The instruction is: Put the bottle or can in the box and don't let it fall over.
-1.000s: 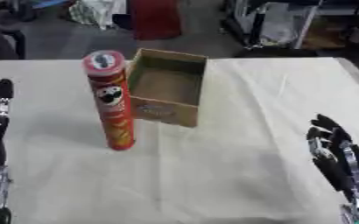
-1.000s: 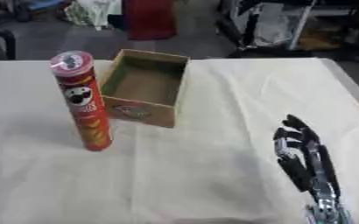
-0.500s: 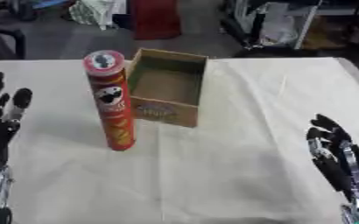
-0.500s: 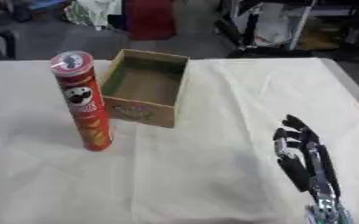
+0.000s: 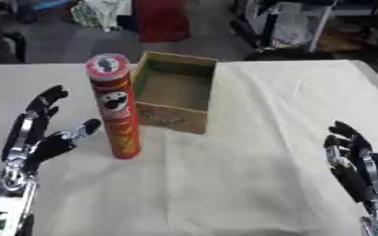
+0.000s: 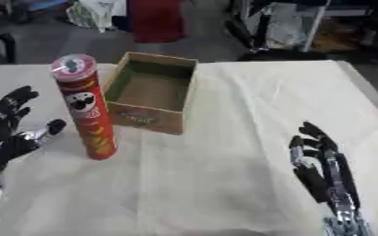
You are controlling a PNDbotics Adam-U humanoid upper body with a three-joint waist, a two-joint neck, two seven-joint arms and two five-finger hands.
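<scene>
A tall red chip can (image 5: 115, 108) stands upright on the white tablecloth, just left of an open cardboard box (image 5: 174, 94) whose inside is empty. My left hand (image 5: 40, 136) is open a short way to the left of the can, thumb pointing toward it, not touching. Near the lower right edge my right hand (image 6: 320, 168) rests open with fingers up, far from both things.
The white cloth-covered table (image 5: 249, 152) stretches wide in front and to the right of the box. Beyond the far edge stand a red bin (image 5: 160, 18), a chair and other clutter on the floor.
My left hand has moved in from the left edge toward the can, with its thumb spreading out. The can, the box and my right hand have stayed put.
</scene>
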